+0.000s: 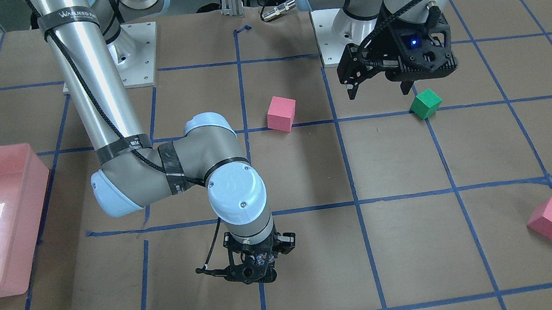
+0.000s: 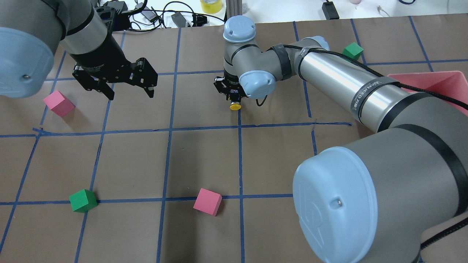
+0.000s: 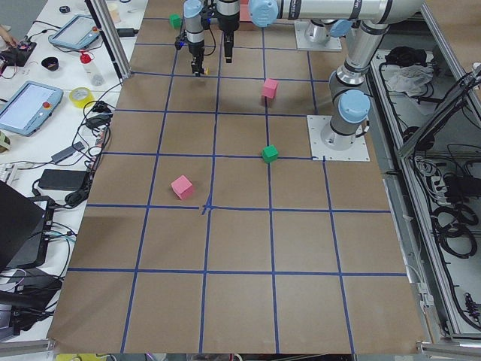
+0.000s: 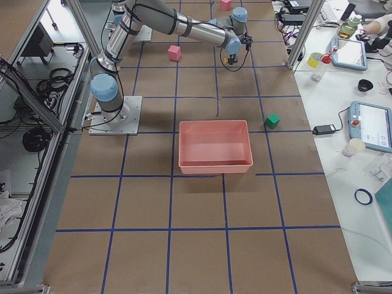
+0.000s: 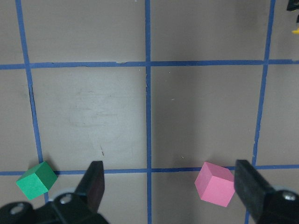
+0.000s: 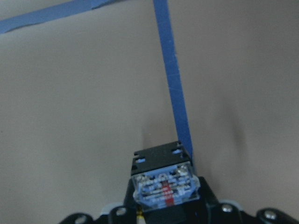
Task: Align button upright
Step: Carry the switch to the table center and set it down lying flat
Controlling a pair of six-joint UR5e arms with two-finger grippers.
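Observation:
The button shows in the overhead view as a round yellow cap (image 2: 234,106) sticking out from under my right gripper (image 2: 233,98), toward the robot. In the right wrist view its black body and clear grey base block (image 6: 162,183) sit between the jaws, close over the brown table beside a blue tape line. My right gripper is shut on the button; in the front view the gripper (image 1: 252,271) hides it. My left gripper (image 2: 130,95) is open and empty, held above the table far to the left; it also shows in the front view (image 1: 378,92).
Near the left gripper lie a pink cube (image 2: 58,103) and, nearer the robot, a green cube (image 2: 83,200) and a pink cube (image 2: 207,201). Another green cube (image 2: 353,50) lies at the far right. A pink bin (image 2: 435,81) stands at the right.

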